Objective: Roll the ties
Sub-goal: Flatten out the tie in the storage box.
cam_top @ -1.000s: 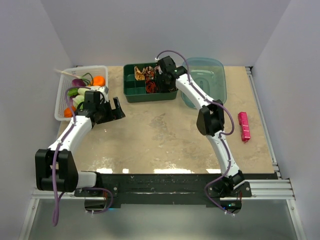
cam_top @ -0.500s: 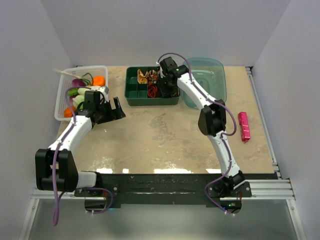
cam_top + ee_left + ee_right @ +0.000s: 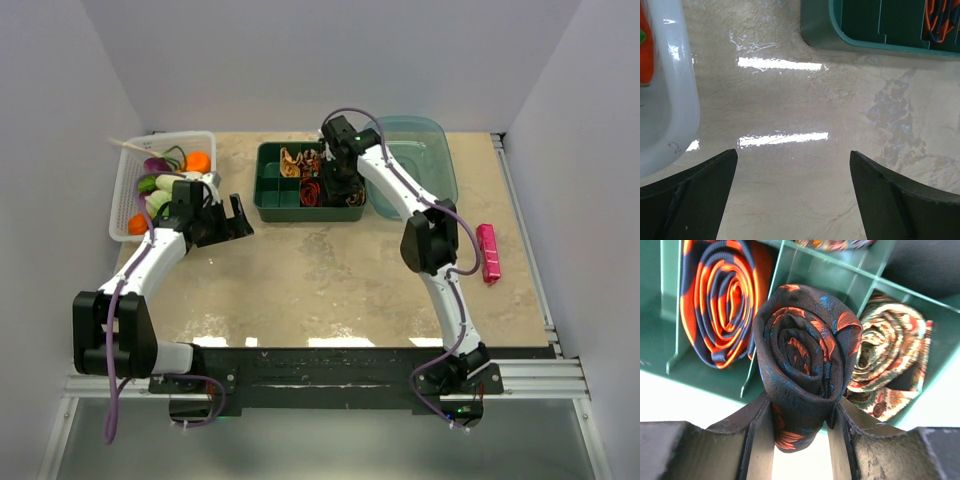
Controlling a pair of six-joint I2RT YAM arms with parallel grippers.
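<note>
**Top view.** The right gripper point(image 3: 341, 186) reaches over the near right part of the green tray point(image 3: 264, 204). The tray sits at the far middle of the table point(image 3: 320, 275), between the white basket point(image 3: 122, 200) and the clear teal tub point(image 3: 430, 150). The left gripper point(image 3: 226, 218) hangs just off the basket's near right corner, with bare tabletop between it and the tray's near wall. A pink bar point(image 3: 487, 252) lies near the right edge.

**Right wrist.** The gripper point(image 3: 801, 412) is clamped on a dark coiled tie point(image 3: 805, 350), one finger on each side. The coil hangs over the tray's dividers point(image 3: 805, 275), between a striped orange coil point(image 3: 720, 300) and a tan coil point(image 3: 890, 370), each in its own compartment. Whether the held coil touches the tray cannot be told.

**Left wrist.** The fingers point(image 3: 695, 200) are spread wide and hold nothing. The basket rim point(image 3: 670, 100) is at left and the tray corner point(image 3: 840, 35) at upper right.
</note>
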